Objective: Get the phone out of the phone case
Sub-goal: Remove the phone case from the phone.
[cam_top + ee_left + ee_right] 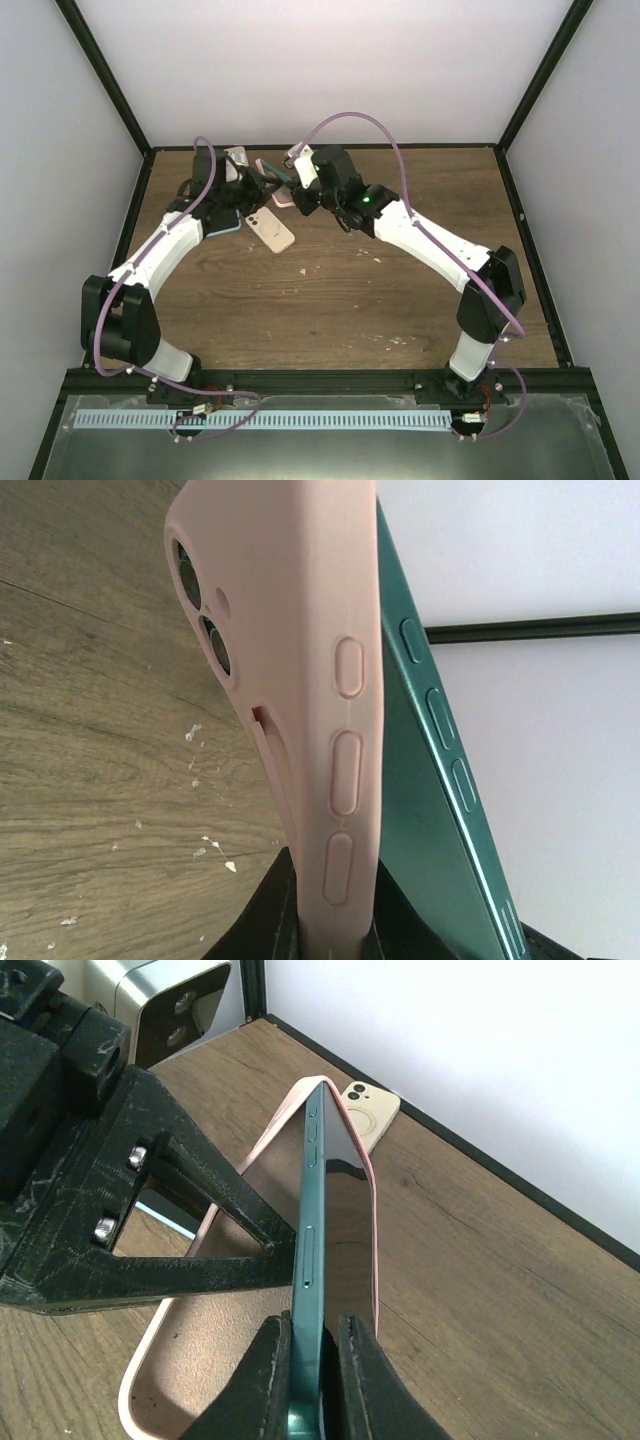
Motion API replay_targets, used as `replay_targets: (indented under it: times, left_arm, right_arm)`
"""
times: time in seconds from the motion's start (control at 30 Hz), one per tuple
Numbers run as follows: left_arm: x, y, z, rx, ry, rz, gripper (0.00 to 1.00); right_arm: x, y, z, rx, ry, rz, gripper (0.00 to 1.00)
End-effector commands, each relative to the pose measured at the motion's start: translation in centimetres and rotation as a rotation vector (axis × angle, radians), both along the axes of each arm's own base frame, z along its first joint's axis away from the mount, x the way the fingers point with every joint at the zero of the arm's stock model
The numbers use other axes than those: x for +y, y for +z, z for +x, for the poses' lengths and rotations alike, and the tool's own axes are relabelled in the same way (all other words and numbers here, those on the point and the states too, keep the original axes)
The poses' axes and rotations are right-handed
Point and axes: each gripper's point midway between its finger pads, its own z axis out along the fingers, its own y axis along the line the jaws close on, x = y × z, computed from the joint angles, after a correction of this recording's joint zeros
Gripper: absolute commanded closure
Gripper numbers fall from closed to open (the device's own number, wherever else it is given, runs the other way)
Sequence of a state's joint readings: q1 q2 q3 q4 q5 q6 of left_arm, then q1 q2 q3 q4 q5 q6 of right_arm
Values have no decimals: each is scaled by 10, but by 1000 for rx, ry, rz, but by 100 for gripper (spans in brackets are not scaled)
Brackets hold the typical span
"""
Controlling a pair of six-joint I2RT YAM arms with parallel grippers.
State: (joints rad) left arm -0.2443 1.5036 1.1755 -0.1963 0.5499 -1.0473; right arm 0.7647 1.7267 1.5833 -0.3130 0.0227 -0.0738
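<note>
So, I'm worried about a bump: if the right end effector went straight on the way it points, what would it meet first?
Probably the pink case, whose far corner wraps the tip of the green phone that the right end effector grips. Beyond lies a beige phone, depth unclear.

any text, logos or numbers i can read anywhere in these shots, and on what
None can be read.
The pink case, the green phone and the cream phone lying on the table show no readable print, logo or number in any view.
</note>
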Motion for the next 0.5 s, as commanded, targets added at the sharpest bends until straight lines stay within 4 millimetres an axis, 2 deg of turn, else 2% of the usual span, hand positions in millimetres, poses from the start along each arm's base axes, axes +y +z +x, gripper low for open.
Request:
replay_targets:
  times: [0.0, 0.13, 0.47]
  left_arm:
    - [36, -15, 19, -2, 141, 107, 100]
    - [46, -22, 22, 15, 177, 132, 100]
    - [52, -21, 26, -35, 181, 183, 100]
  right_arm:
    - [-51, 116, 21, -153, -188, 259, 99]
    - [-58, 119, 24, -154, -215, 266, 99]
    - [-81, 122, 35, -101, -228, 333, 99]
